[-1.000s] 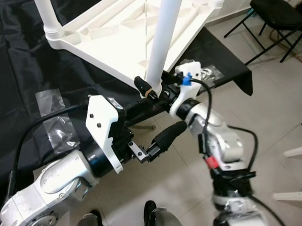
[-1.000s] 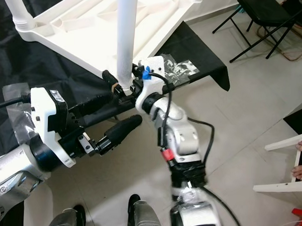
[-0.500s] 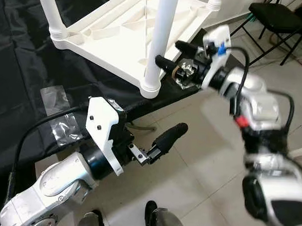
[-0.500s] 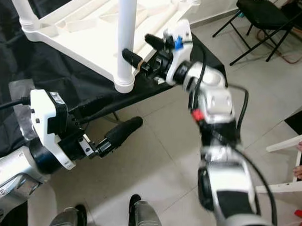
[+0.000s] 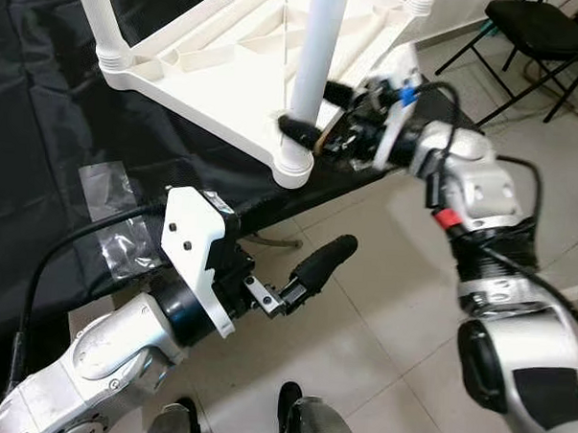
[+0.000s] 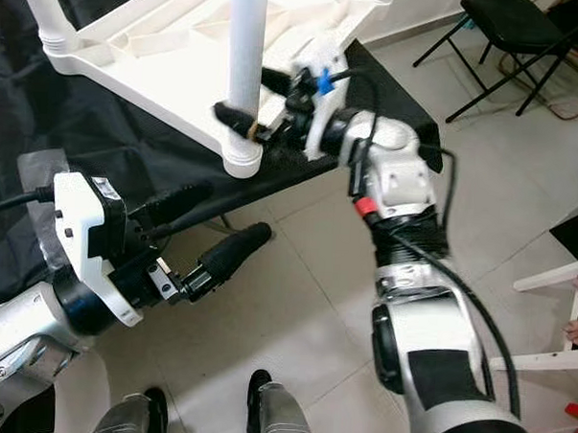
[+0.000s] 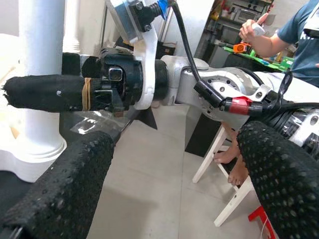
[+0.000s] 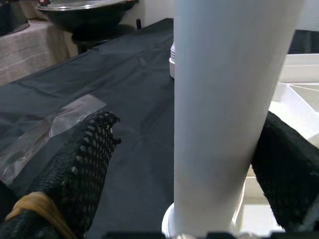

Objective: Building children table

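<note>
White leg sits between my right gripper fingers, spread, not clamped; left gripper open over floor

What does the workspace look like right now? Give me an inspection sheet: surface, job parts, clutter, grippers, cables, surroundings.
Surface: black plastic sheet spread over a table on a pale tiled floor.
Job's things: white plastic children's table lying upside down; near white cylindrical leg upright in its corner socket.
Clutter: clear plastic bags on the sheet.
Grippers: right gripper open, fingers either side of the near leg just above the socket, contact unclear; left gripper open, at about table height over the tiles, holding nothing.
Cables: black cable on the left arm; black cable looping on the right wrist.
Surroundings: black folding chair; a seated person nearby.
</note>
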Tool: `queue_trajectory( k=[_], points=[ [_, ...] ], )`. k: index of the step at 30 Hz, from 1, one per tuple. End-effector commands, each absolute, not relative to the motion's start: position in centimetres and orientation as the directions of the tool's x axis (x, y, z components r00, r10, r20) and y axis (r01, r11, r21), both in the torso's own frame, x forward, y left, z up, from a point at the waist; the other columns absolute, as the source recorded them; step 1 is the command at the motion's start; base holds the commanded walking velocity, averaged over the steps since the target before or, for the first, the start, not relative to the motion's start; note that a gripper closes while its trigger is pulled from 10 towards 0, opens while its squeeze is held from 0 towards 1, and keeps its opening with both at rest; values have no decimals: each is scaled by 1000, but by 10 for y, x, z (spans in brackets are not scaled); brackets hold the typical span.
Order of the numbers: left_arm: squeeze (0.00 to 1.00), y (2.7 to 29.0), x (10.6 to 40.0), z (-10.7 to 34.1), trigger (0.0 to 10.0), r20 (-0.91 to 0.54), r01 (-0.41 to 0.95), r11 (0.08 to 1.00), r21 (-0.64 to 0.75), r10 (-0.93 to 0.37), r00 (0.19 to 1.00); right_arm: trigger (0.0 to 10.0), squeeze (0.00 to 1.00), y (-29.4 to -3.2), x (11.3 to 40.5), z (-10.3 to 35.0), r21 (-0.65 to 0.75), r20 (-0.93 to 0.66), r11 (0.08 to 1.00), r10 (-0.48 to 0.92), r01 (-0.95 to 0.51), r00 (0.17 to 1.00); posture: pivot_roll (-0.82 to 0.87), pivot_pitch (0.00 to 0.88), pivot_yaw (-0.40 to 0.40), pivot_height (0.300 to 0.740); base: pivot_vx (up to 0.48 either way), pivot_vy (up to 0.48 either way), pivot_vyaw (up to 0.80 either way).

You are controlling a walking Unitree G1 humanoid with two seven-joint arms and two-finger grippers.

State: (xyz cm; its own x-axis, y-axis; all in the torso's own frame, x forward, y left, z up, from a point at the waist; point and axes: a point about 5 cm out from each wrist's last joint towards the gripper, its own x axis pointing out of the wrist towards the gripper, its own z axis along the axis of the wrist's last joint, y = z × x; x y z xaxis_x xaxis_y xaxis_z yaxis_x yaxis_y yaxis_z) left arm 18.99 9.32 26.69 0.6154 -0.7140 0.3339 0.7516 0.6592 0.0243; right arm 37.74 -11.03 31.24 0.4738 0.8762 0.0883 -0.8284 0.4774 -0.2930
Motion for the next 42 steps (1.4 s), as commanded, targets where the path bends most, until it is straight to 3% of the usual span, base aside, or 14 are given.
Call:
queue_trajectory(
  k=[1,4,12,16,18,22,26,31,32,34,35,36,37,42],
  points=[
    [0,93,184,267,10000,328,755,654,34,-721,610,0,0,-107,379,308,-305,63,456,886,-836,460,72,349,-85,740,0,0,0],
    [0,93,183,267,10000,328,753,657,33,-719,613,0,0,-107,380,309,-308,61,458,884,-834,464,72,349,-85,740,0,0,0],
    [0,101,187,264,10000,328,690,722,38,-662,674,0,0,-130,369,288,-317,1,639,740,-701,673,55,333,-124,740,0,0,0],
    [0,110,193,260,10000,322,634,772,46,-612,722,0,0,-128,352,232,-174,45,877,462,-449,886,62,304,-126,740,0,0,0],
    [0,117,199,257,10000,312,597,800,56,-583,751,0,0,-131,322,169,-108,9,988,112,-110,994,80,265,-107,740,0,0,0],
    [0,120,203,257,10000,312,586,808,60,-573,758,0,0,-120,312,145,-116,-24,991,59,-61,998,79,245,-98,740,0,0,0],
    [0,123,213,252,10000,293,587,806,80,-582,759,0,0,-92,361,165,-104,-16,994,39,-40,999,68,218,-75,740,0,0,0],
    [0,120,215,251,10000,297,584,809,74,-577,761,0,0,-90,370,178,-119,-10,993,24,-25,1000,66,224,-71,740,0,0,0],
    [0,118,215,250,10000,299,584,809,67,-575,762,10000,0,-89,372,187,-117,12,992,55,-53,998,67,224,-72,740,0,0,0],
    [0,113,214,249,10000,304,586,808,59,-574,760,10000,0,-84,362,201,-45,71,982,185,-182,980,59,226,-65,740,0,0,0],
    [0,112,213,249,10000,305,587,807,58,-575,760,10000,196,-82,355,207,-16,104,964,267,-267,958,53,230,-62,740,0,0,0],
    [0,112,213,249,10000,305,587,807,58,-575,760,10000,196,-82,355,207,-16,104,964,267,-267,958,53,230,-62,740,0,0,0],
    [0,112,213,249,10000,307,588,807,54,-574,759,10000,1000,-79,347,211,10,139,932,357,-361,924,52,229,-60,740,0,0,0],
    [0,111,214,249,10000,308,590,805,55,-576,757,10000,1000,-86,332,223,-39,189,847,528,-531,828,51,236,-66,740,0,0,0]
  ],
)
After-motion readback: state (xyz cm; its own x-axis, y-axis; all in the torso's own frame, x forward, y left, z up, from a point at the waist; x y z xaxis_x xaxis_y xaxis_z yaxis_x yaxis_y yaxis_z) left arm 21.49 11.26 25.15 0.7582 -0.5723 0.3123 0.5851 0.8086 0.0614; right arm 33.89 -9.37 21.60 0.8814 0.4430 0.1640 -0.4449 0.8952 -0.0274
